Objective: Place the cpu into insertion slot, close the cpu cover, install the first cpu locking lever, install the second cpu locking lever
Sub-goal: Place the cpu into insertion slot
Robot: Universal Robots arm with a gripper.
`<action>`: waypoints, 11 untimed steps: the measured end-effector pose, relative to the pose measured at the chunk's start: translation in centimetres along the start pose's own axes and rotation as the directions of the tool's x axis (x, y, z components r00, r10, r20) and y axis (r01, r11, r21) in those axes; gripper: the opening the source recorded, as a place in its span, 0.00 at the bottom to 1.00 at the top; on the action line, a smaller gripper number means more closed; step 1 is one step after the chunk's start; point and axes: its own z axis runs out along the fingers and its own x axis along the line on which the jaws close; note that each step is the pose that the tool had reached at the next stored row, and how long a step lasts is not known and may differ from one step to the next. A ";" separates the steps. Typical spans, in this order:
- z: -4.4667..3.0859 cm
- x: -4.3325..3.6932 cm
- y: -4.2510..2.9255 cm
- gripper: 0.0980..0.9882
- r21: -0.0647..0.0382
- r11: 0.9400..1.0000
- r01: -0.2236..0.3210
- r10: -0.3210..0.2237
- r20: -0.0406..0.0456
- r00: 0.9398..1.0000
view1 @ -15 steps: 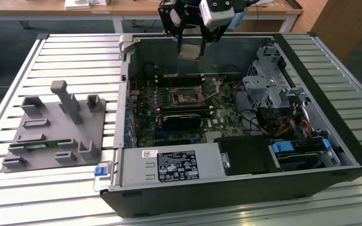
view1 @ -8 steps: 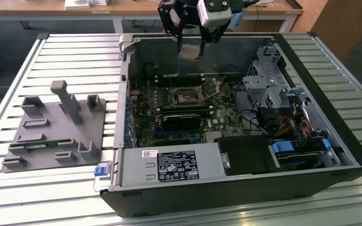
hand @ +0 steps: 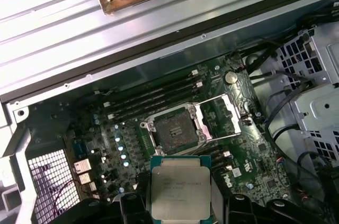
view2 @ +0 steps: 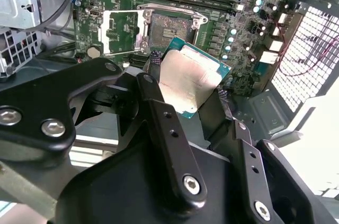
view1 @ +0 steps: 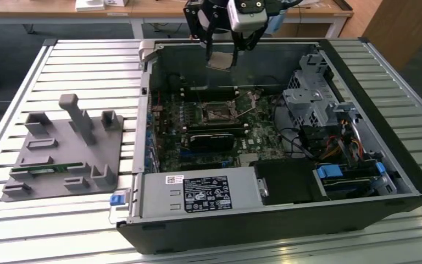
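**Now: chip aloft, socket bare**

And here the gripper (view2: 188, 75) is clamped on the cpu (view2: 195, 78). Two black fingers (view2: 153, 83) pinch it, one on each of two opposite edges, with the silvery top facing out between them. One cpu, and it's off the board entirely.

In the exterior view it hangs tilted under the arm, in front of the far inner wall of the open computer case (view1: 398, 159).

Below sits the insertion slot (hand: 174, 131), just one, near the middle of the green motherboard (hand: 254, 171). Its dark centre is uncovered, and it lies well apart from the chip.

The cpu cover (view2: 106, 33), a single shiny frame, is flipped open and lies beside the slot along one edge, with green board showing through its square window.

The case stands on a slatted table (view1: 86, 55). One grey fixture plate (view1: 64, 154) lies beside it, toward the table's edge on the exterior view's left.
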 end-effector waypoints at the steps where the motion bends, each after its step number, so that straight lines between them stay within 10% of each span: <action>1: 0.00 0.01 0.00 0.49 0.000 1.000 -0.005 0.005 0.000 1.000; 11: 0.00 0.11 -0.05 0.49 0.000 0.999 -0.050 0.050 0.005 0.999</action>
